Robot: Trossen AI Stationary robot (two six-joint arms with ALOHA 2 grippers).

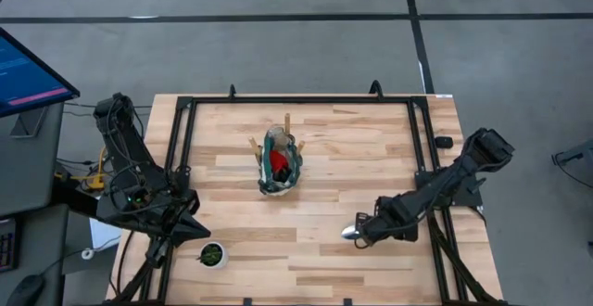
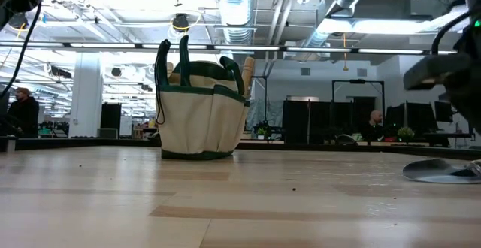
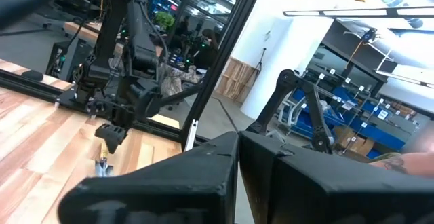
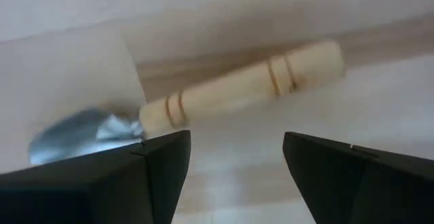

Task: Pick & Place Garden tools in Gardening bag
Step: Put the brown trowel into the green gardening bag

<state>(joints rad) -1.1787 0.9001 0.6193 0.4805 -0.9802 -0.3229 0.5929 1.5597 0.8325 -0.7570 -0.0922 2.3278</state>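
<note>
Trowel [image 4: 203, 91] lies flat on the table [image 1: 324, 250] well to the right of the bag [image 1: 280, 162], its silver blade poking out from under my right gripper [image 4: 234, 156], whose fingers stand wide apart above the wooden handle with nothing held, set, I judge, to straddle it. My left gripper [image 3: 237, 176] waits shut and empty off the bag's near-left side, near the pot [image 1: 212, 255]. The bag stands upright with handles and something red showing; the pale planks run toward an open workshop with desks, screens and people.
</note>
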